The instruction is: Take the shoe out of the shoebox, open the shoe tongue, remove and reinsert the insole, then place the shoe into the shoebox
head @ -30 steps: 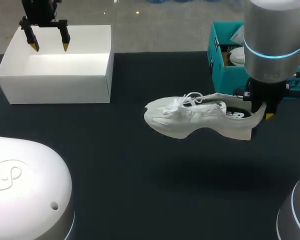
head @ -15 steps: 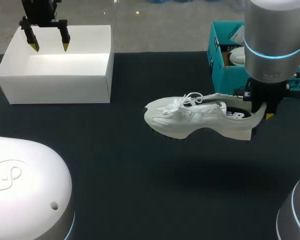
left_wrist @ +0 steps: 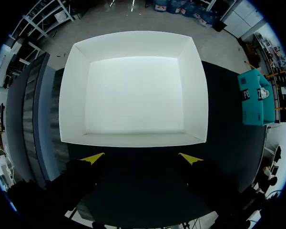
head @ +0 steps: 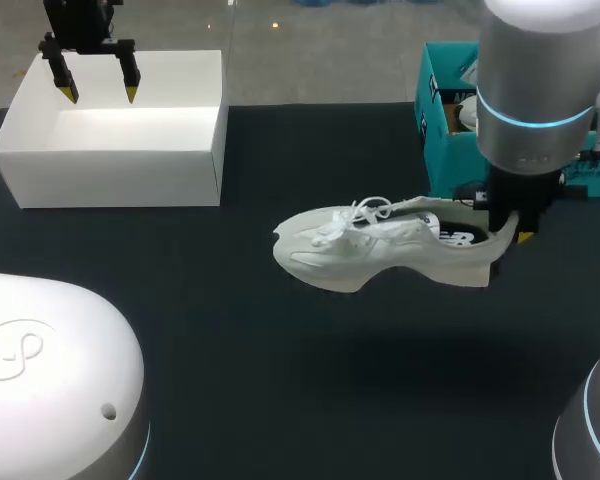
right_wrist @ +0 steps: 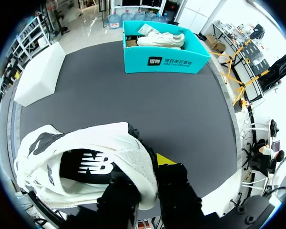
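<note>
Dark table (head: 230, 330): right gripper (head: 510, 238) pinches the shoe (head: 370, 255) by its heel, mid-frame, lifted clear of the shoebox (head: 442, 140) (probably for tongue access); left gripper (head: 98, 92) hangs spread, empty, over white box (head: 110, 155), upper left.

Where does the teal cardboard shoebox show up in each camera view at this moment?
Head view: the teal cardboard shoebox sits at the table's far right edge, partly behind the right arm.
Left wrist view: the shoebox lies off to one side of the white open box.
Right wrist view: the shoebox is far ahead of the right gripper, a white shoe inside.
Shared landmark: the white open box.
</note>
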`<state>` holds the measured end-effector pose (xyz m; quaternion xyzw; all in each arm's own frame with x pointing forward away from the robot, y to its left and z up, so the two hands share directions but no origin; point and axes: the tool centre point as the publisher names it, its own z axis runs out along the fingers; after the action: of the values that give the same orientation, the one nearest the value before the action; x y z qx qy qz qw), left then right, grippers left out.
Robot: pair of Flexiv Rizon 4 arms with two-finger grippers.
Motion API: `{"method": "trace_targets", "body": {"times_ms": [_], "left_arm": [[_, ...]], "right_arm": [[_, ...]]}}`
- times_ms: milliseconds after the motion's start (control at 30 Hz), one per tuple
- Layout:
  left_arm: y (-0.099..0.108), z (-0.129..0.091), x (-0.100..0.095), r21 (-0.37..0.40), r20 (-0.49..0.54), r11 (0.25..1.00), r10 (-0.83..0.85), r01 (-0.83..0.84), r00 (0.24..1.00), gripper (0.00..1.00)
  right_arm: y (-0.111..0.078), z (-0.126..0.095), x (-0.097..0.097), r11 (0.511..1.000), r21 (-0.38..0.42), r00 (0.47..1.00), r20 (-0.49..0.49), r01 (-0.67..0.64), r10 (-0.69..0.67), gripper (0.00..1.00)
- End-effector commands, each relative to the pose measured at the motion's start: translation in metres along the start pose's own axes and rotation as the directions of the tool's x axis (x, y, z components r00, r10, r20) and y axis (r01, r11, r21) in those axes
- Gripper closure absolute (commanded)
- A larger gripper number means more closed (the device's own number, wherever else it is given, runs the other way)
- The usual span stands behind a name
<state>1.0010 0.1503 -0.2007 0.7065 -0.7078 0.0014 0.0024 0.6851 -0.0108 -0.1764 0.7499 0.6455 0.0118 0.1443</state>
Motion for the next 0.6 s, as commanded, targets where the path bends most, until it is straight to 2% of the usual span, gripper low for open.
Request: {"method": "trace_targets", "body": {"times_ms": [33,233,533,600], "left_arm": [[0.000,0.000,0.000,0.000,0.003,1.000,-0.001,0.001,1.000,0.00],[0.000,0.000,0.000,0.000,0.003,1.000,-0.001,0.001,1.000,0.00],[0.000,0.000,0.000,0.000,0.003,1.000,-0.001,0.001,1.000,0.00],[0.000,0.000,0.000,0.000,0.003,1.000,-0.001,0.001,1.000,0.00]], "right_arm": [[-0.006,0.003,0.022,0.997,-0.039,0.998,0.002,0.069,-0.069,1.00],[-0.014,0.021,0.047,0.993,-0.031,0.993,-0.002,0.118,-0.118,1.00],[-0.032,0.072,0.078,0.988,0.047,0.988,-0.049,0.148,-0.146,1.00],[-0.035,0.085,0.084,0.989,0.030,0.990,0.000,0.143,-0.143,1.00]]}}
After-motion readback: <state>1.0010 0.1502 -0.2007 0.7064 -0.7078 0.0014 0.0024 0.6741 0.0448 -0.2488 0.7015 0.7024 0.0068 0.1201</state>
